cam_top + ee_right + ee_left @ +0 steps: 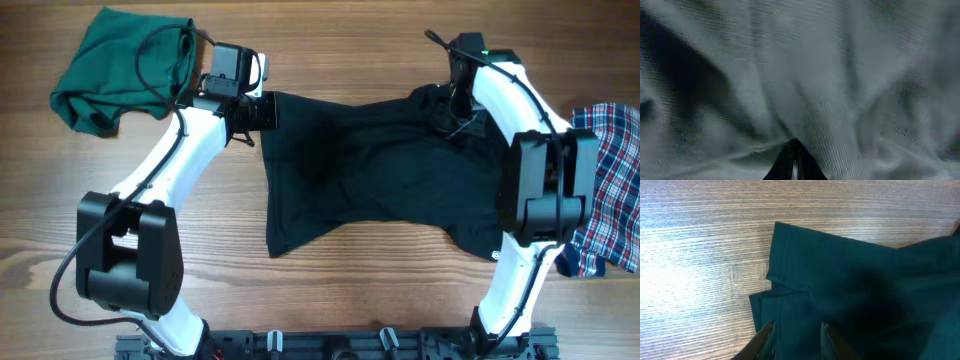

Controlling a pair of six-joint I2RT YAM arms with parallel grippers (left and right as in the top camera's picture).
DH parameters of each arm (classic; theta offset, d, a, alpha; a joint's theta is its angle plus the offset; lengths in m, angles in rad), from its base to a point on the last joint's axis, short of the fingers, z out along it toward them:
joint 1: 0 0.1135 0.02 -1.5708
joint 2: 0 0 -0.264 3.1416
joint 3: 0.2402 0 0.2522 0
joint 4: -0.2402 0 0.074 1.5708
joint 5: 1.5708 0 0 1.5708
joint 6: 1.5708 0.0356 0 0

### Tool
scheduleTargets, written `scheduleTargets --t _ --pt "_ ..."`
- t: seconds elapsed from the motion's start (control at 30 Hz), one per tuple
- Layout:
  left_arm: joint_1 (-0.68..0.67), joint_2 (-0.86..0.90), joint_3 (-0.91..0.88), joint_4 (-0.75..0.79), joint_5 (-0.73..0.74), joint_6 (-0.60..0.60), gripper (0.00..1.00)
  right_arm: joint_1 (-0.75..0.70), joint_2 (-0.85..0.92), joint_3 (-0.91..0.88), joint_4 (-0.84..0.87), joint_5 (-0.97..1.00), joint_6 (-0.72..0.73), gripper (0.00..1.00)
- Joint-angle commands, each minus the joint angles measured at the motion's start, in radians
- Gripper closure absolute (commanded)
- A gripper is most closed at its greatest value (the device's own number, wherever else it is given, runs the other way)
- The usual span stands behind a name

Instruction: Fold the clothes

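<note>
The wooden table (330, 300) carries the black top (380, 180) spread at centre; the green garment (115, 75) lies bunched far-left, the plaid one (610, 190) at the right edge; left gripper (795, 330) hovers part open over the top; right gripper (794, 150) pinches its fabric

Big top (380, 170) mid-table; second garment (115, 70) far left, third (610, 190) right edge.

Overhead downward; wrist views close
</note>
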Motion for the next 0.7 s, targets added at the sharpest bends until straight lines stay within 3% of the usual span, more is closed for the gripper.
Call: scheduleTargets --t 0.0,0.03,0.07,0.1,0.13,0.17,0.27,0.43,0.67 --pt "-0.005 0.006 0.008 -0.006 0.011 0.037 0.76 -0.005 -0.159 0.032 -0.022 0.074 0.035 0.96" --pt "-0.004 -0.003 0.008 -0.021 0.012 0.038 0.76 -0.005 -0.213 0.032 -0.032 0.071 0.033 0.94" --pt "-0.005 -0.020 0.008 -0.045 0.012 0.038 0.76 -0.005 -0.264 0.032 -0.043 0.055 0.021 0.82" --pt "-0.005 -0.036 0.008 -0.068 0.013 0.038 0.75 -0.005 -0.312 0.032 -0.059 0.026 0.002 0.67" --pt "-0.009 -0.057 0.008 -0.099 0.013 0.038 0.75 -0.005 -0.354 0.032 -0.079 -0.012 -0.029 0.43" --pt "-0.015 -0.081 0.008 -0.134 0.013 0.038 0.74 -0.005 -0.384 0.032 -0.105 -0.033 -0.031 0.28" --pt "-0.059 -0.172 0.008 -0.312 0.110 0.022 0.64 -0.005 -0.450 0.032 -0.264 -0.054 0.000 0.22" --pt "-0.114 -0.178 0.006 -0.562 0.129 -0.130 0.65 -0.005 -0.450 -0.039 -0.364 -0.061 0.080 0.22" --pt "-0.137 -0.177 -0.084 -0.592 0.113 -0.174 0.49 -0.005 -0.482 -0.336 -0.222 -0.117 0.231 0.22"
